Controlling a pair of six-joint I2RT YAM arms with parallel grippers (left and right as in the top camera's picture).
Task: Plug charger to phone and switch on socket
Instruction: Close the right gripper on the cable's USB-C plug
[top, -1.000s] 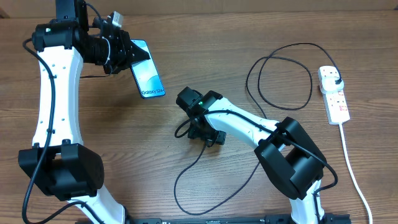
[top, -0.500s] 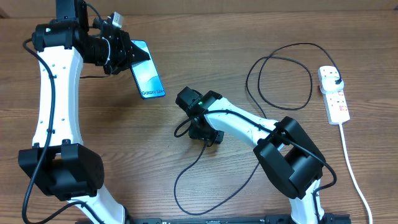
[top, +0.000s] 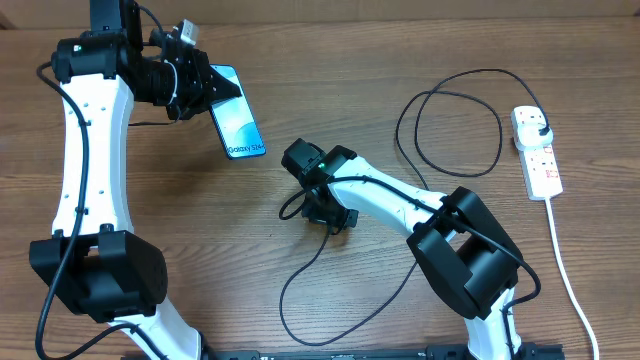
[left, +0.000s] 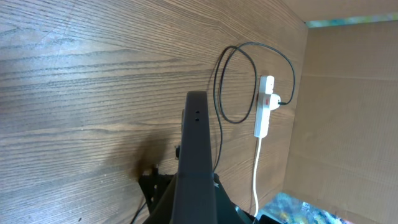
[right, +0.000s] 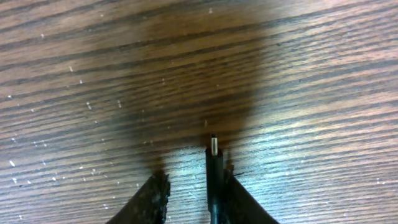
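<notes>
My left gripper (top: 195, 90) is shut on the phone (top: 238, 123) and holds it above the table at the far left, cyan screen up. In the left wrist view the phone (left: 196, 155) shows edge-on as a dark slab. My right gripper (top: 330, 215) is down at the table's middle, over the charger's free end. In the right wrist view its fingers (right: 193, 186) are apart, and the connector tip (right: 214, 168) lies between them, against the right finger. The black cable (top: 450, 75) loops to a plug (top: 541, 131) seated in the white socket (top: 538, 155) at the far right.
The socket's thick white cord (top: 565, 270) runs down the right side to the front edge. The cable's slack curls near the front (top: 300, 300). A cardboard wall (left: 348, 106) stands past the socket (left: 264, 112).
My right gripper has edged slightly left over the cable end. The left arm and phone have not moved.
</notes>
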